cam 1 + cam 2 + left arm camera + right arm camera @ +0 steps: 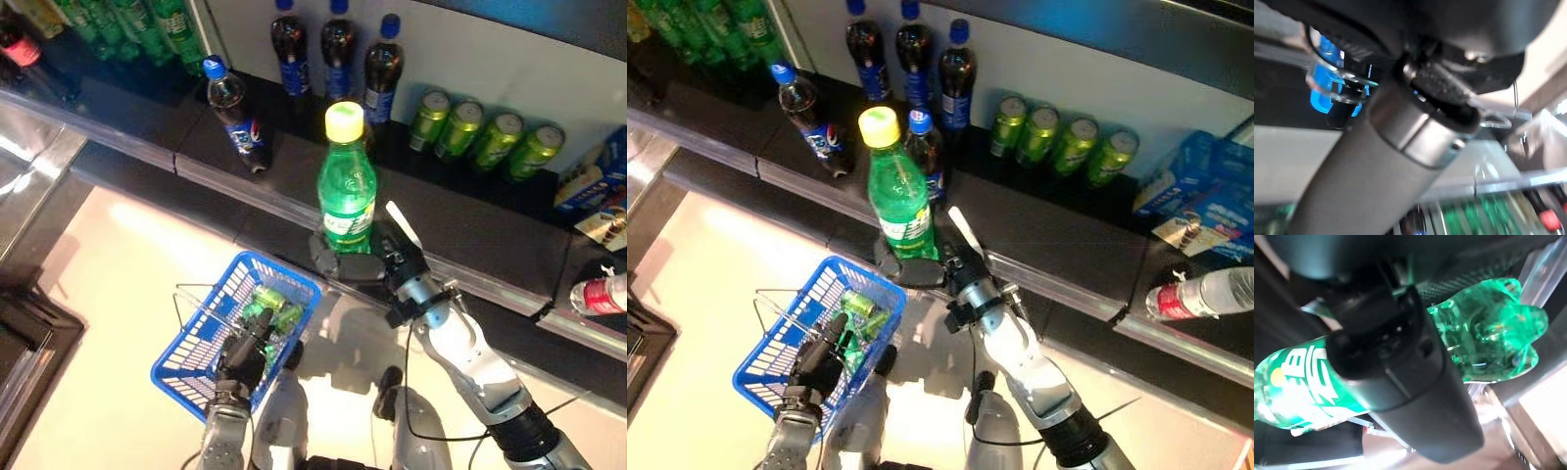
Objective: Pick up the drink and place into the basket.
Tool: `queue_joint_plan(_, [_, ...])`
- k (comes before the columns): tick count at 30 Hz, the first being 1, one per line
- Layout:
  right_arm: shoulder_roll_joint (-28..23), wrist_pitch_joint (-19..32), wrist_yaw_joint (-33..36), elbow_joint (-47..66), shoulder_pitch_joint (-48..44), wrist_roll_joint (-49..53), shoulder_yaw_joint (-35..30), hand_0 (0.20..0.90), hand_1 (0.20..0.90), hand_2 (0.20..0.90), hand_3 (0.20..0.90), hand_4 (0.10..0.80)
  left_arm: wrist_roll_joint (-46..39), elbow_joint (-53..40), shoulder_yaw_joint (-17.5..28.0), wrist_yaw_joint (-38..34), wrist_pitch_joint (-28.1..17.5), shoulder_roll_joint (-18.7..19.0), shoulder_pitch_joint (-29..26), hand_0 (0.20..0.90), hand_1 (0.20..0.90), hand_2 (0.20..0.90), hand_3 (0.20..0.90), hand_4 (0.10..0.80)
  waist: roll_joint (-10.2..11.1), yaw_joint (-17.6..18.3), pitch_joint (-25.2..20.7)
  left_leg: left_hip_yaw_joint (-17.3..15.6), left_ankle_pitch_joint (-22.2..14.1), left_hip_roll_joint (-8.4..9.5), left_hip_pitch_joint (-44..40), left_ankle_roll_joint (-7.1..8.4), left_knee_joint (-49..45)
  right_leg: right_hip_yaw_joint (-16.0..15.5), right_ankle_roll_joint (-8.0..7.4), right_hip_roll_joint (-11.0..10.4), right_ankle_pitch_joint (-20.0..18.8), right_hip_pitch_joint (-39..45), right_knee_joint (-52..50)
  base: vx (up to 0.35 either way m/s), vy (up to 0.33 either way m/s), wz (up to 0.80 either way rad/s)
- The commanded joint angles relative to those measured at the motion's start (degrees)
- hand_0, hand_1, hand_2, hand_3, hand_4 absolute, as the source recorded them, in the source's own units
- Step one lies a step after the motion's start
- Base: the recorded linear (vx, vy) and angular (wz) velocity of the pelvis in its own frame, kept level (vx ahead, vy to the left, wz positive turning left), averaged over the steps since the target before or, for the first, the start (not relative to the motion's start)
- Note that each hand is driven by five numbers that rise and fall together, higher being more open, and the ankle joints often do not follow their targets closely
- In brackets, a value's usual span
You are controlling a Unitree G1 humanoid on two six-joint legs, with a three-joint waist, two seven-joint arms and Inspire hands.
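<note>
In the left eye view, a dark shelf point(470, 225) is running across the scene, and everything else is placed against it. Three dark cola bottles with blue caps point(336, 49) are standing at the back of the shelf, a fourth cola bottle point(235, 113) is standing near its front edge, and four green cans point(485, 137) are lined up just right of the bottles. A red-labelled bottle point(602, 294) is lying on its side at the shelf's far right end. The green soda bottle point(346, 181) with a yellow cap is being held upright in front of the shelf's edge, with the right hand point(377, 262) curling round its base. Below the shelf, over the pale floor, the left hand point(245, 357) is gripping the wire handle of the blue basket point(211, 323), which is holding green cans point(269, 304).

The right eye view is showing the same layout: one more cola bottle point(926, 147) is standing directly behind the green bottle, and blue packets point(1205, 191) are lying at the shelf's right end.

In the left wrist view, dark fingers are clamping round the handle, with blue basket mesh point(1327, 73) showing beside them.

In the right wrist view, the thumb point(1400, 377) is pressing across the green bottle's label, gripping it firmly.
</note>
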State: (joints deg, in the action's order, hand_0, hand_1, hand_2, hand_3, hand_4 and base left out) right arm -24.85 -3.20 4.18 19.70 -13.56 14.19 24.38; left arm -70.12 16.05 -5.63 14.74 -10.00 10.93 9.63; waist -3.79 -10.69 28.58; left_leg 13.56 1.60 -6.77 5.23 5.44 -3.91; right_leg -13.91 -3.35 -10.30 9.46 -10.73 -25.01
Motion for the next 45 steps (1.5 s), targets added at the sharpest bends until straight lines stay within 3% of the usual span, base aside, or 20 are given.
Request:
queue_joint_plan(1, [4.2,11.9,-0.2,7.8,-3.8,3.0,2.5,0.3,0.3,0.3,0.2,0.1,3.8,-19.0,-0.5,18.9,-3.5,7.4,-1.6,0.3,0.3,0.3,0.2,0.1,0.4,-0.9,-16.6,-0.3,6.1,2.84,-0.5,0.02,2.7,0.4,2.01,1.6,-4.4,12.3,14.6,0.04,-0.022,0.26])
queue_joint_plan(8, [4.1,12.3,3.2,8.4,-4.9,1.7,5.2,0.3,0.3,0.3,0.2,0.1,5.1,-29.2,-1.8,28.2,4.9,12.6,-0.8,0.3,0.3,0.3,0.2,0.1,-0.1,-3.0,-17.7,1.5,5.8,3.66,-0.8,-0.03,2.7,-1.0,1.63,1.1,-4.6,13.9,15.8,0.028,-0.013,0.23])
queue_joint_plan(17, [4.3,10.6,9.9,6.5,-7.4,-0.5,5.8,0.3,0.3,0.3,0.2,0.1,4.9,-37.0,-2.9,36.5,8.6,19.0,-1.7,0.3,0.3,0.3,0.2,0.1,-0.6,-4.7,-18.5,3.2,5.6,4.31,-1.5,0.06,2.8,-3.3,1.4,0.4,-4.4,15.2,15.8,0.042,-0.007,0.23])
queue_joint_plan(25, [6.7,6.3,12.8,1.4,-7.0,-3.3,8.0,0.3,0.3,0.3,0.2,0.1,3.3,-42.0,-3.4,40.0,9.6,19.5,-3.6,0.3,0.3,0.3,0.2,0.1,-0.4,-6.0,-19.3,4.8,5.6,5.0,-1.7,0.06,2.8,-5.1,1.3,-0.2,-4.2,15.8,15.8,0.047,-0.006,0.14])
queue_joint_plan(30, [7.7,3.7,14.2,-4.7,-4.5,-3.2,8.8,0.3,0.3,0.3,0.2,0.1,2.0,-45.0,-1.1,41.7,8.6,19.1,-3.0,0.3,0.3,0.3,0.2,0.1,-0.3,-7.1,-19.6,5.7,5.6,5.34,-1.7,0.07,2.8,-6.4,1.36,-0.6,-3.9,15.9,15.6,0.032,0.0,0.14])
queue_joint_plan(45, [13.3,2.8,17.2,-25.4,2.4,-3.8,14.2,0.3,0.3,0.3,0.2,0.1,-0.4,-48.7,1.3,42.6,13.2,16.1,-3.5,0.3,0.3,0.3,0.2,0.1,0.1,-10.1,-18.9,8.6,5.9,6.49,-0.9,-0.24,2.8,-8.6,1.46,-0.3,-3.7,16.0,15.5,0.012,-0.016,0.09])
